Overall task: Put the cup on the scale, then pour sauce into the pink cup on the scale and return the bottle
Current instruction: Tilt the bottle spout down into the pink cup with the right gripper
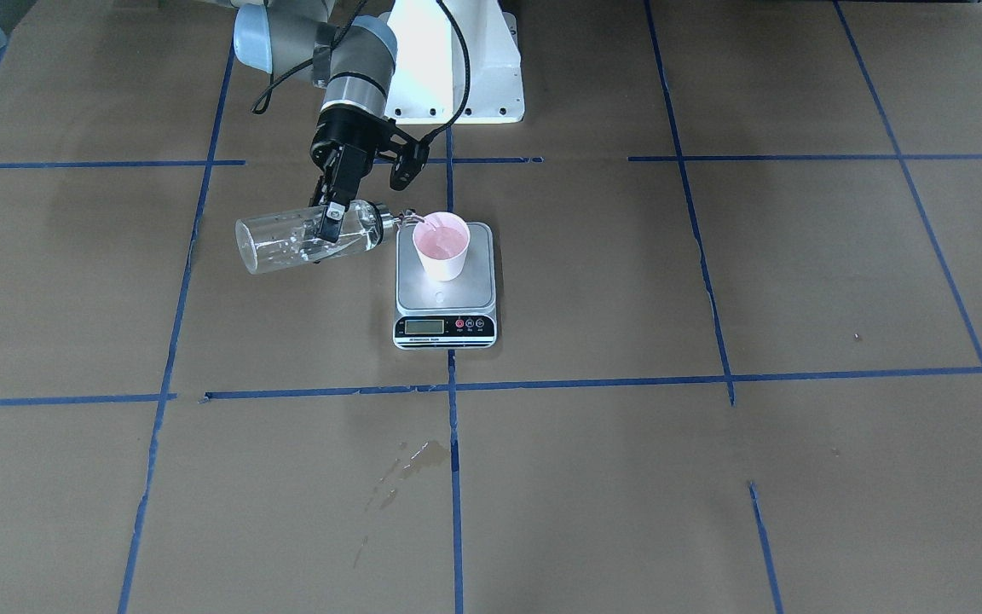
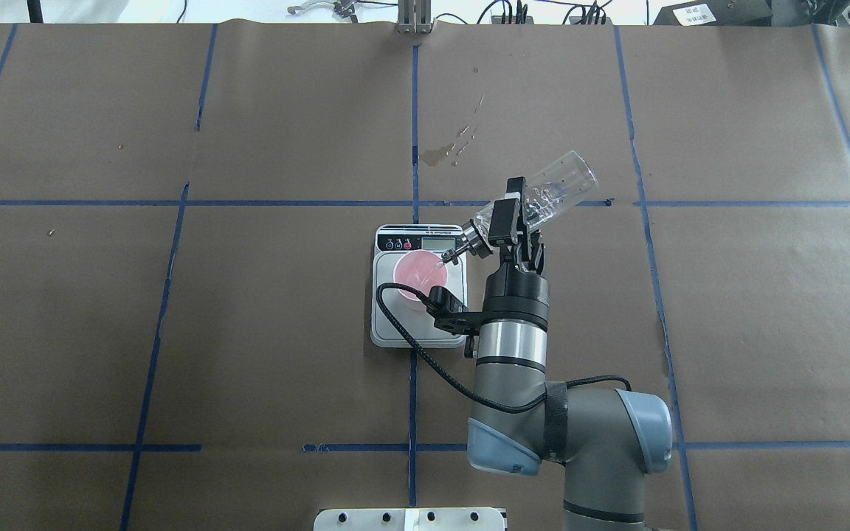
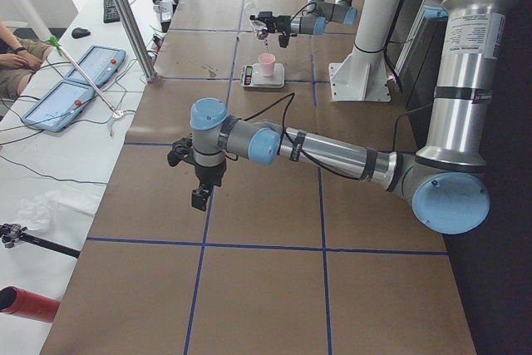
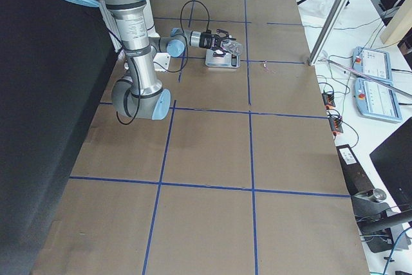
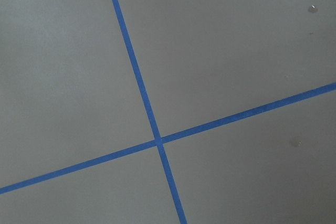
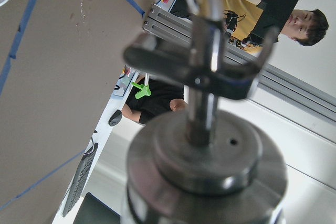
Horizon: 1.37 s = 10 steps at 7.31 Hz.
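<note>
The pink cup (image 1: 442, 246) stands upright on the silver platform of the scale (image 1: 444, 294), with liquid in it. My right gripper (image 1: 333, 226) is shut on the clear glass bottle (image 1: 295, 239), which is tipped nearly level, its silver spout at the cup's rim. The overhead view shows the bottle (image 2: 550, 195), right gripper (image 2: 513, 214), cup (image 2: 419, 271) and scale (image 2: 395, 324), with a thin stream running from spout to cup. The right wrist view shows the bottle's cap (image 6: 205, 150) close up. My left gripper (image 3: 199, 197) hangs over bare table far from the scale; I cannot tell its state.
A wet stain (image 1: 423, 456) lies on the brown paper past the scale on the operators' side. The white robot base (image 1: 457, 60) stands behind the scale. Blue tape lines cross the table. Tablets (image 3: 71, 89) and a seated person lie beyond the table's edge.
</note>
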Available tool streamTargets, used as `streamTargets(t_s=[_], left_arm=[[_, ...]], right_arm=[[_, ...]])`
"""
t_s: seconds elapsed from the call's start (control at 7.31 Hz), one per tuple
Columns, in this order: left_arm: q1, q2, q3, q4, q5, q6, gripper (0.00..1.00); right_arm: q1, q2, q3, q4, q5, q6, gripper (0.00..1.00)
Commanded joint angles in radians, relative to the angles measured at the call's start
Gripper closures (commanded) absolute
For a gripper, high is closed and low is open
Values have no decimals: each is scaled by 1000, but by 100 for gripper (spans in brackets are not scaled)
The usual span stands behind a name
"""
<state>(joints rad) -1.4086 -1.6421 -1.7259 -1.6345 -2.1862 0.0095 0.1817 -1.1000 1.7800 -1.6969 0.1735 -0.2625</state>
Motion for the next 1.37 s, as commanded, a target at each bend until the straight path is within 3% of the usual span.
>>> streamTargets(t_s=[0.0, 0.82, 0.96, 1.23], left_arm=[[-6, -2, -3, 1, -20, -2, 0], [-21, -4, -9, 4, -20, -3, 0], [-21, -4, -9, 4, -20, -3, 0], [-24, -7, -9, 4, -18, -3, 0]], right_arm=[[-7, -3, -1, 2, 17, 99, 100], [-16, -11, 9, 3, 92, 434, 100], [-15, -17, 34, 63, 142, 480, 100], [-10, -76, 35, 337, 193, 482, 100]])
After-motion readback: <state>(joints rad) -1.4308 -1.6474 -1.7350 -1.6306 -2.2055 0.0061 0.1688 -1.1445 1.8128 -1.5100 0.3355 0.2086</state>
